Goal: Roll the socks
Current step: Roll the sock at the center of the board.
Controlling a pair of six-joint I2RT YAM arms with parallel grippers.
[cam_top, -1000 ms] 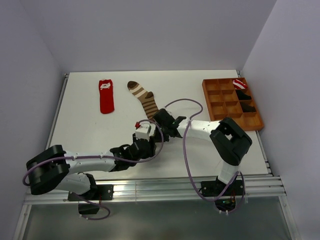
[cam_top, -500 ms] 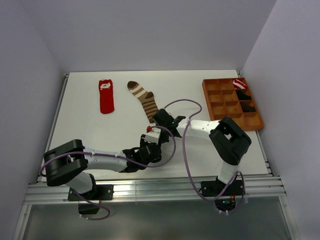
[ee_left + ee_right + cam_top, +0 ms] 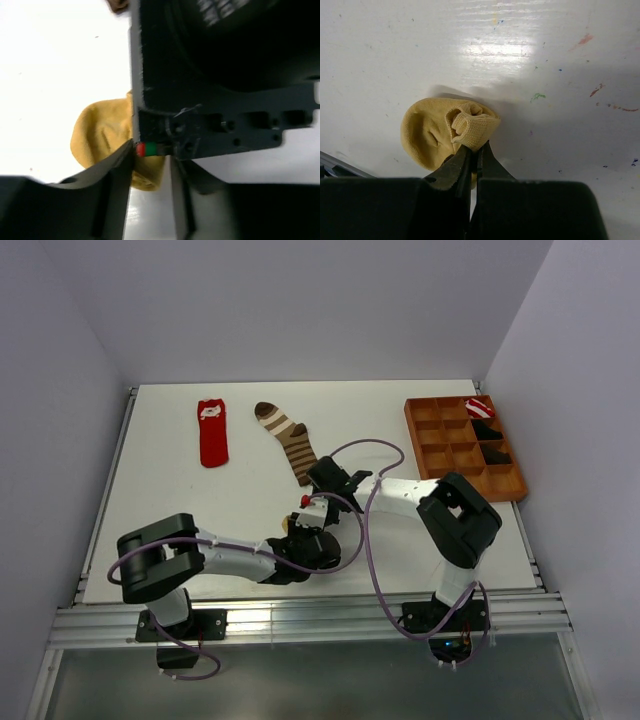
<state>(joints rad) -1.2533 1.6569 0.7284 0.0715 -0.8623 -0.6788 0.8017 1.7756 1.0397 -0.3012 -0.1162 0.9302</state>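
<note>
Right gripper [image 3: 475,147] is clamped shut on the mustard-yellow sock [image 3: 440,132], pinching the curled-over end where the fabric has started to roll. The rest of that sock lies flat on the white table [image 3: 180,510], near-centre, mostly hidden under both wrists in the top view.

Left gripper [image 3: 152,167] comes in low from the left, right up against the right one. Its jaws stand part-way apart and straddle the sock's near edge. One finger looks to be against the fabric, while a strip of table shows between the sock and the other finger, so no grip there.

The other two socks lie flat at the far side:
- red sock [image 3: 212,433] with a white mark, far left
- brown-and-tan striped sock [image 3: 288,437] just right of it, angled, its lower end reaching under the right wrist

Wooden divided tray [image 3: 413,435] sits far right. A red-and-white rolled bundle [image 3: 480,407] is in its far-right corner compartment, with black bundles [image 3: 486,430] in the compartments just nearer.
</note>
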